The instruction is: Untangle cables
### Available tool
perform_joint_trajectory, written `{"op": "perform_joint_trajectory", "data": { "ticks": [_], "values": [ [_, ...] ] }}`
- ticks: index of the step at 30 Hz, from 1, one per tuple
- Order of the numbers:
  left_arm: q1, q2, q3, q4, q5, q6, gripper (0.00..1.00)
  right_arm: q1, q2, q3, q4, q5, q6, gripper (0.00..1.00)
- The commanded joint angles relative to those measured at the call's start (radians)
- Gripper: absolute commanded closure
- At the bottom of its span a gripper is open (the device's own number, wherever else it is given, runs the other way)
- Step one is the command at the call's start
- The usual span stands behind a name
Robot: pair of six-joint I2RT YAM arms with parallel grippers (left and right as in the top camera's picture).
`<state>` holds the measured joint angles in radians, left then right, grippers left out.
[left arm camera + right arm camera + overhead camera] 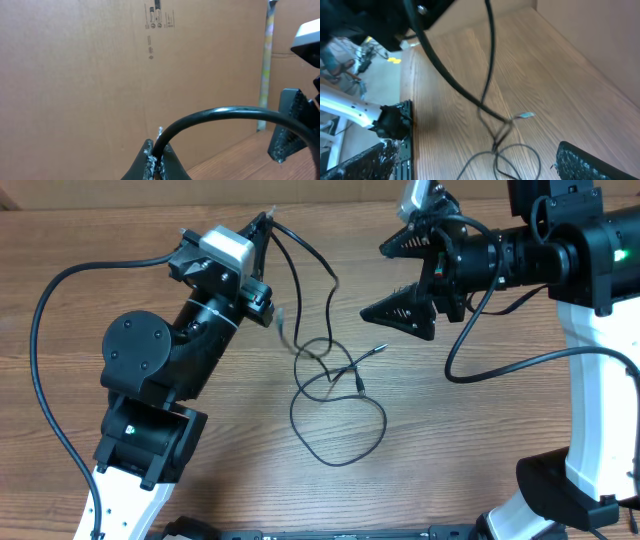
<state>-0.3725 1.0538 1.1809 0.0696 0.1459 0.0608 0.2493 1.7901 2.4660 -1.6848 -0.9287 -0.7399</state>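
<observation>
Two arms reach over a brown wood-grain table, one from each side. The left gripper sits at the far left of centre. In the left wrist view its fingertips are pressed together on a strand of the thin black flexible cables. Two strands run down from that grip towards the middle of the table, one going straight and one swinging right first. There they cross in a loose knot, and a single wide loop lies open on the near side of it. How many separate cords make up the knot cannot be told. Three plug ends show: a pale one left of the knot, a small metallic one to its right and a dark one just beside the crossing. The right gripper hovers right of the tangle with its two black textured fingers spread wide apart and holding nothing. A brown cardboard wall stands along the far edge
</observation>
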Motion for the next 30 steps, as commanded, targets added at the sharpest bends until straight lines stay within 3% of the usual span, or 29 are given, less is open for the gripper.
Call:
{"op": "perform_joint_trajectory", "data": {
  "ticks": [1, 17, 26, 29, 30],
  "values": [
    [0.001, 0.0, 0.013, 0.006, 0.082, -0.039, 0.96, 0.002, 0.004, -0.006, 0.009, -0.085, -0.037, 0.0],
    [-0.001, 0.018, 0.013, 0.309, 0.558, -0.094, 0.96, 0.072, 0.032, -0.006, 0.082, -0.09, -0.036, 0.0],
    [-0.001, 0.019, 0.013, 0.357, 0.618, -0.095, 0.96, 0.111, 0.061, -0.006, 0.082, -0.158, -0.036, 0.0],
    [-0.001, 0.019, 0.013, 0.381, 0.617, -0.093, 0.96, 0.136, 0.066, -0.006, 0.078, -0.158, -0.035, 0.11],
    [-0.001, 0.019, 0.013, 0.386, 0.613, -0.093, 0.96, 0.144, 0.067, -0.006, 0.078, -0.158, -0.036, 0.2]
  ]
}}
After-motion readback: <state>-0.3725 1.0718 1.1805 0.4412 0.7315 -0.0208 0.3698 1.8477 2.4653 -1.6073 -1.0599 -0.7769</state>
